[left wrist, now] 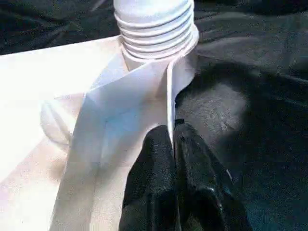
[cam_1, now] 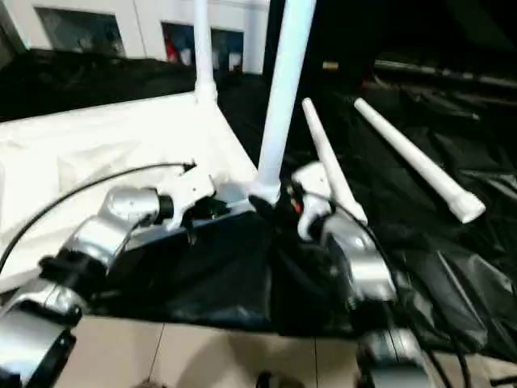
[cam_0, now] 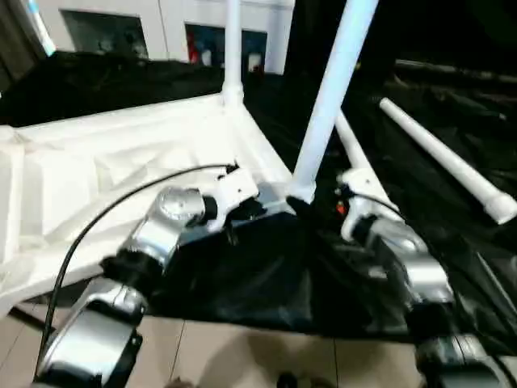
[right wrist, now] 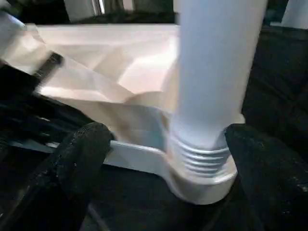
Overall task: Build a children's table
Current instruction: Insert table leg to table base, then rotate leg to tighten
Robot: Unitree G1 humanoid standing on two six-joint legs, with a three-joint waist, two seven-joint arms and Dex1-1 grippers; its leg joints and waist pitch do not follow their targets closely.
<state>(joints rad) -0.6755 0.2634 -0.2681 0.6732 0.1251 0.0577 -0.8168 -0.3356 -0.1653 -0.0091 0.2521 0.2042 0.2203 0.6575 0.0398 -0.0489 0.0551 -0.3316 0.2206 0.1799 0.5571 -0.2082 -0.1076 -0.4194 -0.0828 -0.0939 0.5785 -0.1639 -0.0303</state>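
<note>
With the left gripper [left wrist: 174,144] pinching the rim of the white plastic rectangular tabletop [cam_0: 121,162] on the black-draped desk [cam_0: 452,242] and the right gripper [right wrist: 163,154] gaping wide, holding nothing, around the white tube leg [cam_0: 327,105] standing in the near corner socket (threads showing), that leg is probably risking toppling if half-seated.

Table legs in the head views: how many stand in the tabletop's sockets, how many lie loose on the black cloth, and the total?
Legs standing in sockets: 2 (far corner leg, near corner leg)
Legs lying loose: 2 (nearer loose leg, farther loose leg)
Total legs: 4
</note>
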